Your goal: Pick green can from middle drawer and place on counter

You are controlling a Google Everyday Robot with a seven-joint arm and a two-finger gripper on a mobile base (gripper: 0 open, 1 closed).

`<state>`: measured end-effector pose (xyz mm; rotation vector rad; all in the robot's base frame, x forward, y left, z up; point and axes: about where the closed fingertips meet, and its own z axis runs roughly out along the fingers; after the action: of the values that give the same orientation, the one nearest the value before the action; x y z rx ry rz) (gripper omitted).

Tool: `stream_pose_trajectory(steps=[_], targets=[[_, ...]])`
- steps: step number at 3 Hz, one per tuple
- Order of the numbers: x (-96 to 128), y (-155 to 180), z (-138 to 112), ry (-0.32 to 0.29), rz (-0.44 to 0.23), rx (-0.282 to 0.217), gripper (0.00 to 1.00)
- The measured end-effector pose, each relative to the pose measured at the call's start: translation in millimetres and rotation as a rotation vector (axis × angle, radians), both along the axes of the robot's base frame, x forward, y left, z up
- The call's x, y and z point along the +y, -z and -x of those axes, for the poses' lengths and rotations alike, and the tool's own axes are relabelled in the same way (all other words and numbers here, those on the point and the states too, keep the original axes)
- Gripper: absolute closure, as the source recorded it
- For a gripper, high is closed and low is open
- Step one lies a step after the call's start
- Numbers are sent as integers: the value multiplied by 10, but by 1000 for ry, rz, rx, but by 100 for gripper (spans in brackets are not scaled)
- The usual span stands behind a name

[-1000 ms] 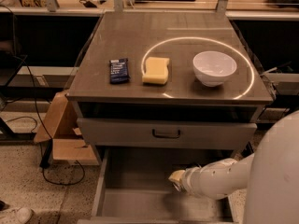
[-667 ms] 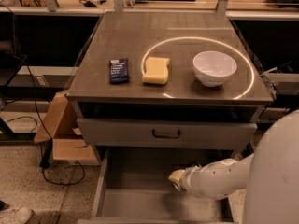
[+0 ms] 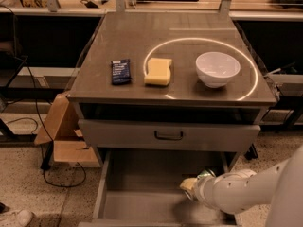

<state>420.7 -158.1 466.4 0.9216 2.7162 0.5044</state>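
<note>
The claw (image 3: 188, 185), at the end of the white, speckled arm (image 3: 232, 194), sits low inside the wide, shallow grey metal drawer (image 3: 137, 193), which stands pulled out at the bottom of the view; the claw is near the drawer's right wall. Against a second ago, its pale yellowish tip lies a little further right and a touch lower; the robot's white bulk also fills less of the lower right corner, so the arm reads as a slimmer, sloping limb.

The small green can (image 3: 206, 173) with a silver rim shows as a sliver just behind and above the claw, touching it or just beside it, in the drawer's right half; the earlier frames did not show that sliver. The claw is shut; whether it holds the can, I cannot tell.

Above the open drawer, the closed grey drawer front (image 3: 118, 134) with its dark handle (image 3: 169, 135) is as before.

On the flat grey-brown metal surface (image 3: 142, 32) of the cabinet, marked by a thin bright ring of light (image 3: 203, 38), three things lie in a row from left to right, each apart from the next: the dark blue snack packet (image 3: 120, 71); the yellow sponge (image 3: 158, 72); the round white bowl (image 3: 218, 69); none has shifted. Left of the cabinet, the brown cardboard box (image 3: 64, 136) rests on the floor, unchanged.
</note>
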Motion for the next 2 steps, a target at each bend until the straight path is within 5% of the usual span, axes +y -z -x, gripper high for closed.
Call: stream_pose_trajectory(steps=[1,2], targets=[[-271,-151,276,54,23,7,100],[-269,-198,250,40,26,-13,100]])
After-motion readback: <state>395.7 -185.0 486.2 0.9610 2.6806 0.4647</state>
